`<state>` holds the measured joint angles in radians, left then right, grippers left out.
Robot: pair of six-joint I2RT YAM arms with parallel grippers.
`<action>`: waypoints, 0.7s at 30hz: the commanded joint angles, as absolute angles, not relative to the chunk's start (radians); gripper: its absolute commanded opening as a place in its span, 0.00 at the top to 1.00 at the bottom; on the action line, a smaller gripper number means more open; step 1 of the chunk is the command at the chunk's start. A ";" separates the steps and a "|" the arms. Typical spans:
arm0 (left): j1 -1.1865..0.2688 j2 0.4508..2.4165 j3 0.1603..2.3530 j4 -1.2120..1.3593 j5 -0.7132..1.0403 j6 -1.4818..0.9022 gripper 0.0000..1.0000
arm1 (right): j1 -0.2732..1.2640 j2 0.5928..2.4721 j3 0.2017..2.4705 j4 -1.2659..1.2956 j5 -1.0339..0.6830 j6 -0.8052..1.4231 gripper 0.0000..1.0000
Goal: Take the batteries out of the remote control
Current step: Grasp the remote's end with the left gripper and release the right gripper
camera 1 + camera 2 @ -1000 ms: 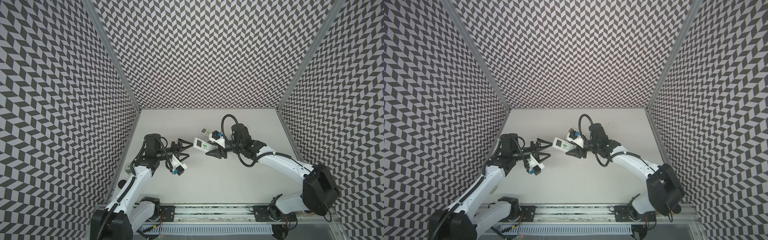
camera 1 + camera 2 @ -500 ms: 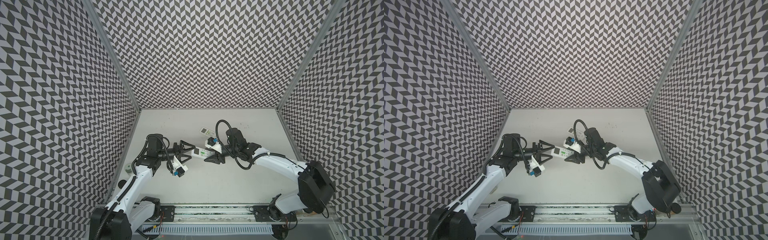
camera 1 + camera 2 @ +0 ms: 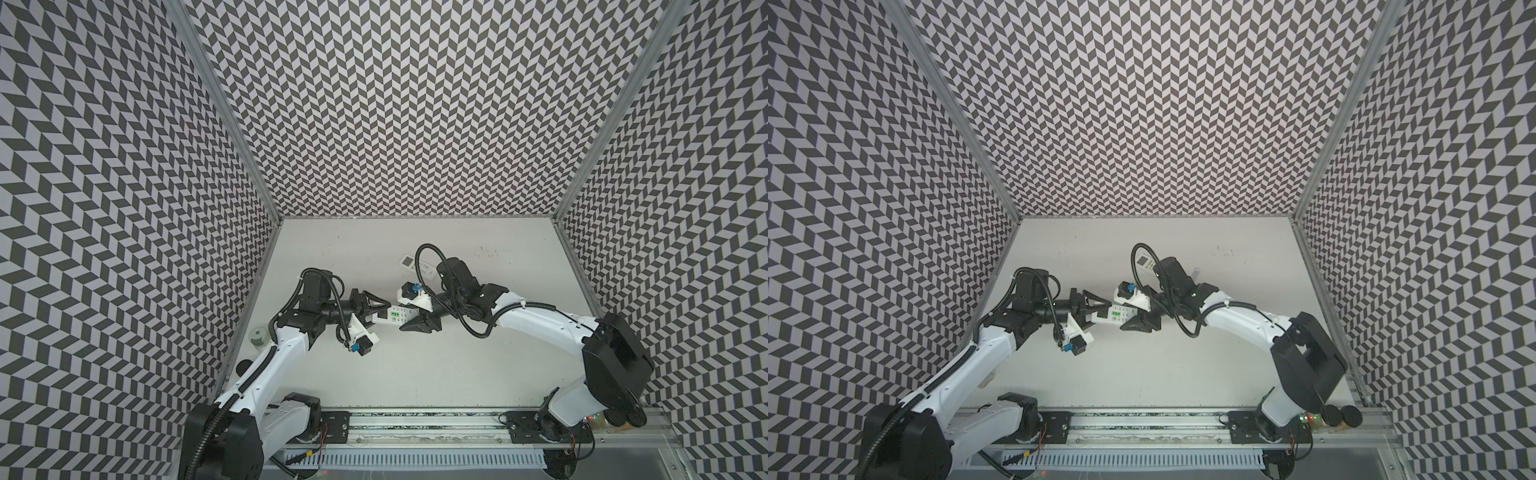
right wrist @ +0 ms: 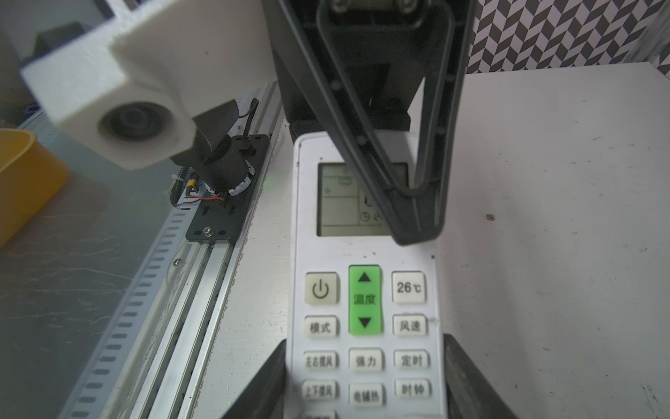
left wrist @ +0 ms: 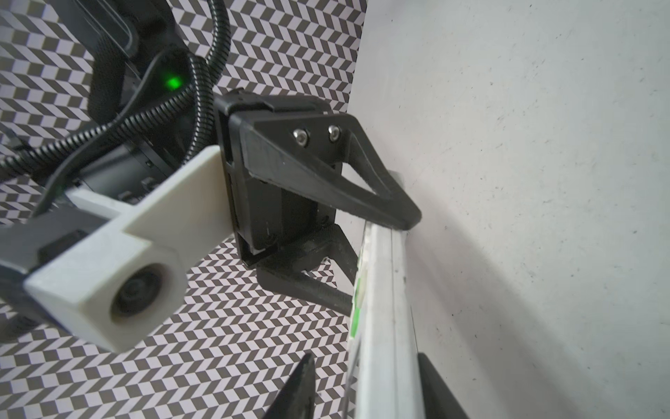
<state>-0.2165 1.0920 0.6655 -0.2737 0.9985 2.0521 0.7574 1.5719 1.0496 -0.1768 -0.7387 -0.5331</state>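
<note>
Right wrist view: white plastic remote control, a flat slab with rounded corners, face toward the camera. There's a grey rectangular LCD at one end. Below it sits a glossy green rocker key, flanked by cream, rubbery square keys with printed legends.

Right gripper is clamped across the slab's width at the keypad end, with a matte black finger tight on each long edge.

Left gripper straddles the LCD end through the thickness, jaws apart. Left wrist view shows the remote edge-on. One black wedge finger sits against the back shell. The other has a sliver of checkered wall showing between it and the face. Its open triangular frame crosses the LCD in the right wrist view.

In both top views the remote spans between the two grippers, left of table centre.

Batteries: not visible, and no view shows the remote's back face.

Table is matte off-white, scuffed and speckled. A second white remote lies flat toward the back, partly under the right arm's corrugated cable.
</note>
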 commanded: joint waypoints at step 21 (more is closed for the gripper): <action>-0.266 1.051 0.798 -0.274 0.808 2.049 1.00 | 0.708 1.205 0.741 0.236 -0.459 -0.365 0.20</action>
<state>-0.2577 1.0687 0.7429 -0.2642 0.8955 2.0682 0.7334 1.2690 0.7944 0.0761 -0.5289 -0.4114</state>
